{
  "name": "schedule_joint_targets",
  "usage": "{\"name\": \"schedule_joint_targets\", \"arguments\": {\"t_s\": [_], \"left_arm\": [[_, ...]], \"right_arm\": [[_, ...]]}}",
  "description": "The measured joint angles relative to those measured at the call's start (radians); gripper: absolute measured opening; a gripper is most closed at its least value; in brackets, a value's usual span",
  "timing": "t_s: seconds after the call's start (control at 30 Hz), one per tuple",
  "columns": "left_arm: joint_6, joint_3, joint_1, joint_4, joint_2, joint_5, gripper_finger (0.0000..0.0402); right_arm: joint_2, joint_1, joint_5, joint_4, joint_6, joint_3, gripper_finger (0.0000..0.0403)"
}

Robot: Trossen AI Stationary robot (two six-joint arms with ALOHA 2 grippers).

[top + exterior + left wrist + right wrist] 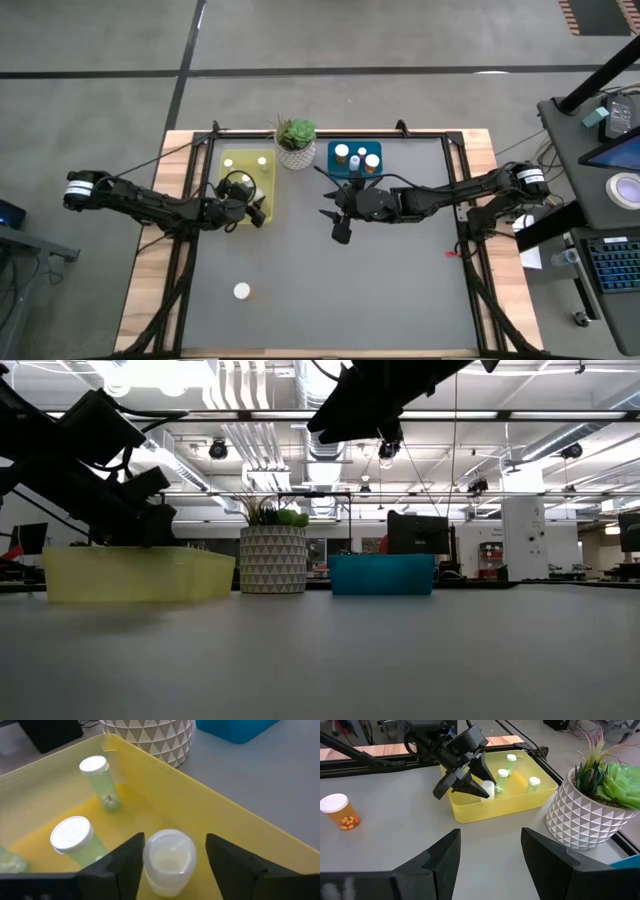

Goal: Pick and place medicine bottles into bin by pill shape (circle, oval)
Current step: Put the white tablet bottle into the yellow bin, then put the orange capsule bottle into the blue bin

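No brand, label text or other writing can be read on any bottle or bin.

In the high view, the left gripper (258, 210) is seen at nine o'clock from the table's centre, over the near right corner of the yellow bin (232, 172). Its fingers (125, 865) are spread apart, and a white-capped bottle (169, 861) lies between them without either finger visibly pressing it; in the left wrist view the bottle is seen cap-on, its long axis pointed roughly toward the camera. Three more capped bottles (101, 782) are seen deeper in the yellow bin, all tilted with caps uppermost.

On the grey table (400, 280), at about seven o'clock from the centre and well apart from both grippers, a lone amber bottle (242, 291) is found; in the right wrist view it stands upright, cap uppermost, with orange pills showing inside.

At twelve o'clock a potted plant (296, 142) is set between the bins. Just right of it, four upright bottles (356, 157) are held in the blue bin (335, 165).

The right gripper (338, 218) is held just right of centre, near the blue bin, its fingers apart and nothing between them.
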Motion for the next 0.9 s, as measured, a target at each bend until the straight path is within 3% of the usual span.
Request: {"name": "schedule_joint_targets", "arguments": {"t_s": [0.3,0.9], "left_arm": [[0.031,0.005,0.000,-0.002,-0.012,0.013,0.0242],[0.189,0.083,-0.001,-0.033,-0.173,0.024,0.0245]], "right_arm": [[0.000,0.000,0.000,0.000,-0.001,0.000,0.0201],[0.000,0.003,0.000,-0.016,-0.013,-0.002,0.0201]]}}
